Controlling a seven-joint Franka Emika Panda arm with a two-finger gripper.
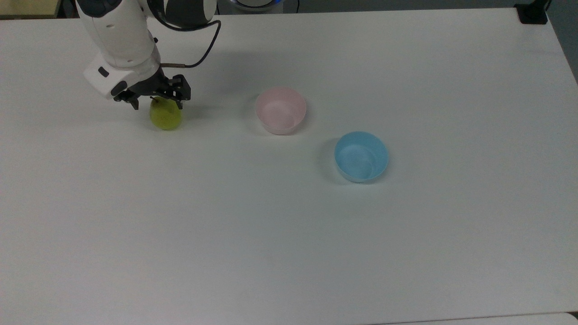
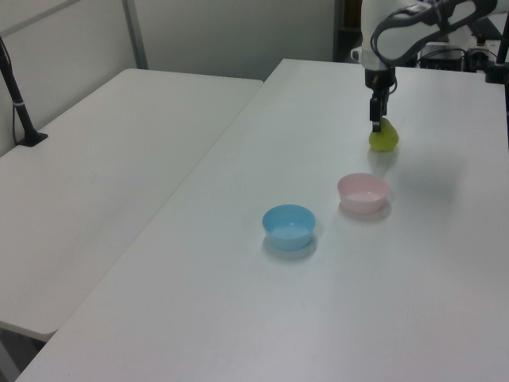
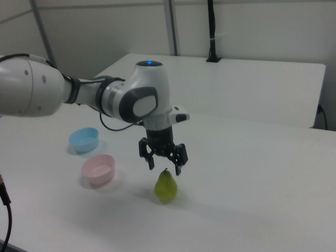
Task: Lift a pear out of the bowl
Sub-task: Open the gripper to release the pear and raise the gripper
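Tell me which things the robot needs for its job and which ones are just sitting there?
For the job:
- pear, standing on the table, out of any bowl
- pink bowl, empty
- gripper, open just above the pear

Just sitting there:
- blue bowl, empty
- white table

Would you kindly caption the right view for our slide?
Open gripper above an upright pear on the table, beside the empty pink bowl.
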